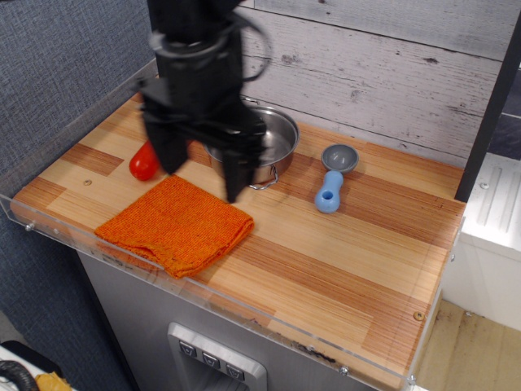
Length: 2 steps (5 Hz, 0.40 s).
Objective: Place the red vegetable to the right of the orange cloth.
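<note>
The gripper (pixel 203 184) is held above the back edge of the orange cloth (pixel 175 224), its two dark fingers spread apart with nothing between them (the arm is blurred, so fine detail is lost). The left finger (pixel 172 155) is seen just in front of the red vegetable (pixel 144 163), which lies on the wooden table (pixel 342 261) behind the cloth's back-left corner, mostly hidden by the arm; only its rounded near end is shown. The vegetable is not gripped. The right finger (pixel 233 181) is well above the cloth's back edge, not touching it. A steel pot (pixel 273 142) is set behind the cloth, partly covered by the arm. A blue scoop (pixel 332 181) is placed to the right of the pot, well apart from the cloth.
</note>
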Tool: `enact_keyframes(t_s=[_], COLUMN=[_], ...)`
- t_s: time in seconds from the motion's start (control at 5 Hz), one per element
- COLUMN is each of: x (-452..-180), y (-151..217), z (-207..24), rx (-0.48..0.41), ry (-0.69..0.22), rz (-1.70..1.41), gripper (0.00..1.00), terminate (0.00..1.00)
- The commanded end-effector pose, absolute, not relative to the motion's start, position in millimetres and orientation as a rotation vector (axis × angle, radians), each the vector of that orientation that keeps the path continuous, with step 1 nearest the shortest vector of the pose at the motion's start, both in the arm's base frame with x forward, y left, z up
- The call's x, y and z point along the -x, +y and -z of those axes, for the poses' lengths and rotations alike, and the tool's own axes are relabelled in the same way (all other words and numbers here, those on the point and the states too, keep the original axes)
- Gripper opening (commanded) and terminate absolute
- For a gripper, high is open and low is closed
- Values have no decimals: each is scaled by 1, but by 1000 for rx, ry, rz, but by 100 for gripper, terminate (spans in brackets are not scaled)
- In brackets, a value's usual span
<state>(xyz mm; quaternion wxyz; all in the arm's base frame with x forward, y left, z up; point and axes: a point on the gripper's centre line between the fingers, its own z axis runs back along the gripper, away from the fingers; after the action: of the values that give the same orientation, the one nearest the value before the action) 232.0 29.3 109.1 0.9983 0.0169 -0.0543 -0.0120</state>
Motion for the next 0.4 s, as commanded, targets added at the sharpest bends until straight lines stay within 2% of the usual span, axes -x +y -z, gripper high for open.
enact_keyframes(t_s=[0.0, 0.2], x=[-246, -251], y=[81, 101], z=[-86, -72], rx=[-123, -127], ry=[-131, -109], rz=[-16, -53], gripper=[100, 100], terminate=[0, 0])
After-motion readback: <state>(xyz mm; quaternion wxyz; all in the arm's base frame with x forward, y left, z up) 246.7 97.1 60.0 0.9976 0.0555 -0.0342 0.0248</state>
